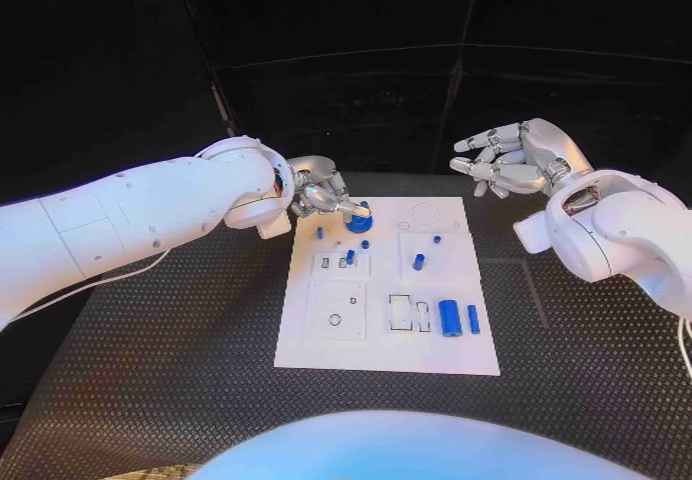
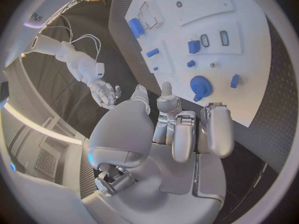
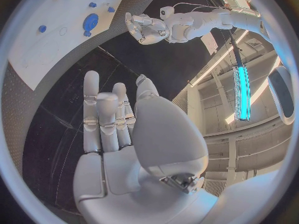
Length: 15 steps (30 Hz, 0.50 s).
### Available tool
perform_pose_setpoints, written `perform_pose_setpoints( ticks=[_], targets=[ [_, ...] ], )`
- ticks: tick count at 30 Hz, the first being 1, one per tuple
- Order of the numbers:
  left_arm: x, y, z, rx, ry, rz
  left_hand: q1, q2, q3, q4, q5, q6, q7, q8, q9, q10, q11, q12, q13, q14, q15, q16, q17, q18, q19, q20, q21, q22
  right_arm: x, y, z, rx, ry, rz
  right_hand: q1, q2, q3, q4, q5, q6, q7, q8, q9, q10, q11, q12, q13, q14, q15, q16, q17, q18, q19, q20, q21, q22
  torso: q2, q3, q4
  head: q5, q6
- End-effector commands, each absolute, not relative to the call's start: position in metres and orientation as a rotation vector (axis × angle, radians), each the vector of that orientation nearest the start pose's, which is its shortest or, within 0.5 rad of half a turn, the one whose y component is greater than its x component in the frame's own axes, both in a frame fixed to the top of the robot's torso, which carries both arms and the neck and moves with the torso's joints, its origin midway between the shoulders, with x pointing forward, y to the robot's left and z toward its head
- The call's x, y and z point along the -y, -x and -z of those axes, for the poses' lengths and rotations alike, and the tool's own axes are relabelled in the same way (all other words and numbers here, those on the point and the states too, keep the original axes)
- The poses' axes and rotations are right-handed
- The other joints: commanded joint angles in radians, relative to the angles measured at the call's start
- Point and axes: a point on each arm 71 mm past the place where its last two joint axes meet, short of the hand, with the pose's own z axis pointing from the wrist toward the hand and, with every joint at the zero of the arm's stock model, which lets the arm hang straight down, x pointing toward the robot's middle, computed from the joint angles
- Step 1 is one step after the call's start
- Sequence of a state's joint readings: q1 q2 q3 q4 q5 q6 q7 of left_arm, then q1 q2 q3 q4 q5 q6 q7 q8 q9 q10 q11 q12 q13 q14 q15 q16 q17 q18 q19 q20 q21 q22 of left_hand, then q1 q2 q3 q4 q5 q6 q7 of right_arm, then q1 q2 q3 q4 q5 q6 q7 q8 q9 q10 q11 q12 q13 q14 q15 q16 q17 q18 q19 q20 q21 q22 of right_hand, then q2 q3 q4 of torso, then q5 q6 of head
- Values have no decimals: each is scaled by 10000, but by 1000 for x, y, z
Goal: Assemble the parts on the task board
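My left hand (image 1: 320, 192) hovers by the blue gear (image 1: 358, 212) at the task board's (image 1: 387, 352) far edge, fingers loosely apart, gripping nothing, seemingly to seat it. Right hand (image 1: 508, 158) waits spread, empty, off-board.

Far-left corner of the task board (image 1: 310, 345) crowded by the left hand (image 1: 317, 192), poised just over the blue gear (image 1: 358, 218). Small blue pegs (image 1: 349, 256) clustered just beyond, toward the board's centre. Near-right area occupied by a large blue cylinder (image 1: 449, 318) and a slimmer blue bar (image 1: 473, 319) side by side. Right hand (image 1: 508, 160) raised past the far-right corner, fingers spread, well apart from the board. Open black table (image 1: 159, 370) along the near edge and both flanks.
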State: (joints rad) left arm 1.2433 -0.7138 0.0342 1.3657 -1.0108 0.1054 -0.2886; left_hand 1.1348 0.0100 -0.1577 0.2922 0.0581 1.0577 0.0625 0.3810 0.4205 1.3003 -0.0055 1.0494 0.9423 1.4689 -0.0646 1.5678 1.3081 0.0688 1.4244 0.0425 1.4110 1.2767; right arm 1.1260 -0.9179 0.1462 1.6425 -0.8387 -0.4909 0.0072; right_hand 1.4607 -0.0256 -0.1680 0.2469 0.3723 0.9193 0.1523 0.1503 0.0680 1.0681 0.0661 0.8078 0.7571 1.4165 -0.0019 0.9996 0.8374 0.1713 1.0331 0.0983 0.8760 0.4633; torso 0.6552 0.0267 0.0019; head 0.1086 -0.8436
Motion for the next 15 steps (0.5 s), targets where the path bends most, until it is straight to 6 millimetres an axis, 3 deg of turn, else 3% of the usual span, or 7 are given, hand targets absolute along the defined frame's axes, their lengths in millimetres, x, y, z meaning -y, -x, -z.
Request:
perform_pose_setpoints(
  ticks=[1,15],
  targets=[
    [-186,-524,187,-22282,911,4591,-136,-63,-155,6,-76,-65,-2,83,148,38,-30,217,246,1019,-17,30,2627,-111,57,26,83,131,216,-480,137,-15033,-5367,-10470,-27,-1,-92,10,44,-13,28,50,-10,-7,18,-70,-25,16,-40,-81,-27,132,79,-25,-74,-24,-73,8,30,59,-102],
    [-163,-535,198,-22868,91,3229,-385,-18,-358,6,-102,-233,-3,168,413,60,-36,465,534,1019,-32,30,2627,-127,63,8,156,254,205,-484,140,-15287,-5015,-10376,-39,-11,-186,41,213,-94,45,34,-12,-28,33,-115,-139,27,-30,-380,-211,129,152,-20,-245,-139,-16,-5,4,152,-255]
  ],
)
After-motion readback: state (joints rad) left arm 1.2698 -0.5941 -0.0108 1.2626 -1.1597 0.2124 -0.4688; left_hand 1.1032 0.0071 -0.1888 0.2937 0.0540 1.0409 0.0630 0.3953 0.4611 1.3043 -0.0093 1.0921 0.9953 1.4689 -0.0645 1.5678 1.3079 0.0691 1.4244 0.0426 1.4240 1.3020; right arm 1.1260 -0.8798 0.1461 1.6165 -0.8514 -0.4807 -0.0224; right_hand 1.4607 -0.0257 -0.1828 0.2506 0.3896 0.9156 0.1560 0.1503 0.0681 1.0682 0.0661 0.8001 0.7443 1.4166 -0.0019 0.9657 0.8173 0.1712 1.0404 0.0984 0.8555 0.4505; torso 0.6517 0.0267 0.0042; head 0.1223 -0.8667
